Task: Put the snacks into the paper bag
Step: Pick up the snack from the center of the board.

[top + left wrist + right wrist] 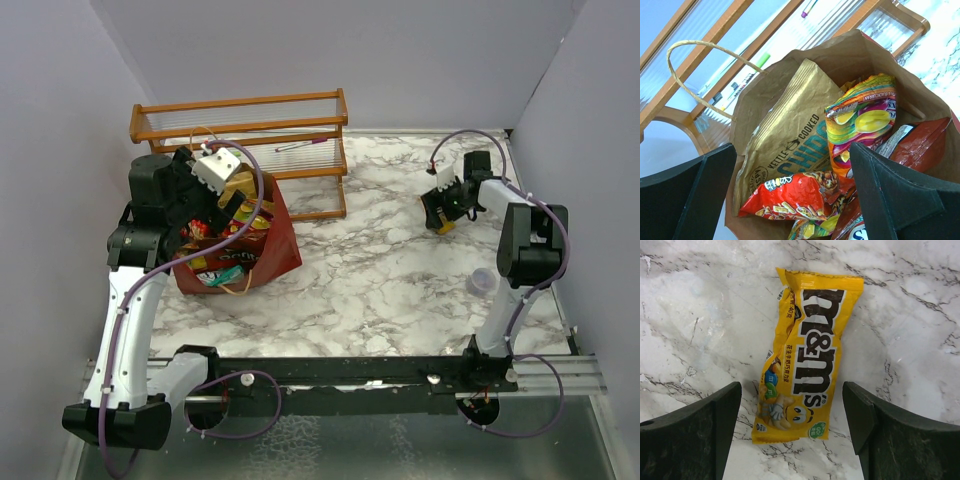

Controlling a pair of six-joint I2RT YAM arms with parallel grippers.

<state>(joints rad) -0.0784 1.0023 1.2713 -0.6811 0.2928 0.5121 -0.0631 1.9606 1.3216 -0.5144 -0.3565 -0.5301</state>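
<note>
Marble desk (690,315): M&M's packet (805,357) runs top-to-bottom mid-frame, framed by the open right pincer (791,390); open left pincer (792,150) hovers over paper bag (840,55).

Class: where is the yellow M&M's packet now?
In the right wrist view, the yellow foil M&M's packet lies on the marble tabletop below the open right gripper, in the middle of the frame.

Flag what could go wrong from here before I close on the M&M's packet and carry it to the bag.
The M&M's packet lies flat on the marble table between the open right fingers; they may pinch only foil, or push it away.
The open left fingers hang over the mouth of the paper bag, so they could block the drop.
The bag looks full; the packet may slide off.
</note>
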